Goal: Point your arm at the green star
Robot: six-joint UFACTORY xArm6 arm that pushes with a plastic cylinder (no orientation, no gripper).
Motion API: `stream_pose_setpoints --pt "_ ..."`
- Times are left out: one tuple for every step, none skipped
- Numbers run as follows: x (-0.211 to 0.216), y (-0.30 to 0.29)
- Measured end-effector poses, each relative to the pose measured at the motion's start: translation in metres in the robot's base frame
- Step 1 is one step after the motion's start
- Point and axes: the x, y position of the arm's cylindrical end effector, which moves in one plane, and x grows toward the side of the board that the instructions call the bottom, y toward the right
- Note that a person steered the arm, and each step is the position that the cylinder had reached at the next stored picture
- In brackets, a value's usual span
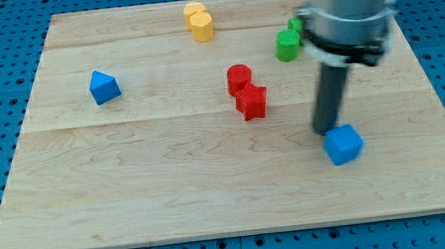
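Note:
Two green blocks sit at the view's upper right. The front one (287, 45) is round-looking. The one behind it (295, 26) is mostly hidden by the arm, so I cannot tell which is the star. My tip (326, 130) rests on the board at the view's right, well below the green blocks. It touches or nearly touches the upper left of a blue cube (344, 144).
A red cylinder (239, 78) and a red star-like block (252, 101) sit together mid-board. Two yellow blocks (198, 21) stand at the view's top. A blue block (103, 86) lies at the left. The wooden board (131, 200) lies on a blue perforated table.

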Motion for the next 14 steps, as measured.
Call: stream_pose_setpoints --pt "0.038 0.041" --pt "-0.012 0.041" --pt "-0.115 0.064" --pt "-0.179 0.074" --pt "-0.217 0.074" --pt "-0.24 0.074" --pt "-0.277 0.047" --pt "-0.306 0.011" --pt "-0.307 -0.011" --pt "-0.306 -0.037" --pt "-0.306 -0.061" --pt "-0.306 -0.081" --pt "-0.307 -0.071" --pt "-0.306 -0.053"
